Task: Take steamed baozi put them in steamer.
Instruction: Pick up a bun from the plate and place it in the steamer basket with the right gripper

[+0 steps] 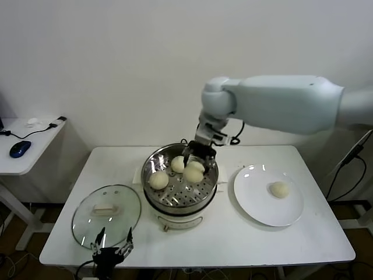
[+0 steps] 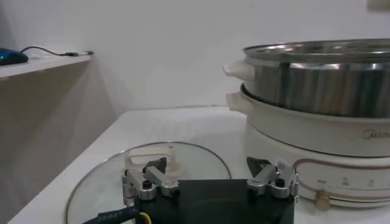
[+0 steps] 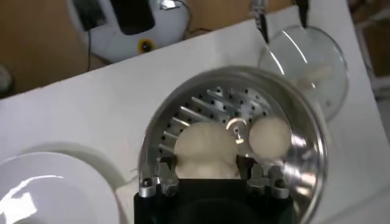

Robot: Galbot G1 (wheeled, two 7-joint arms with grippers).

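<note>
Cream-white dough is what matters here: three steamed baozi sit on the perforated tray of the steamer, a fourth is in the right gripper above it, and a fifth baozi lies on the white plate just beside the steamer. The right gripper hangs above the steamer, its jaws spread around one bun; whether they press it I cannot tell. These look soft, light, easily dented: best held gently across the dome's widest part. The left gripper waits open by the glass lid.

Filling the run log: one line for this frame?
right gripper: over steamer, around a baozi | left gripper: open, idle by glass lid | plate: one baozi left
</note>
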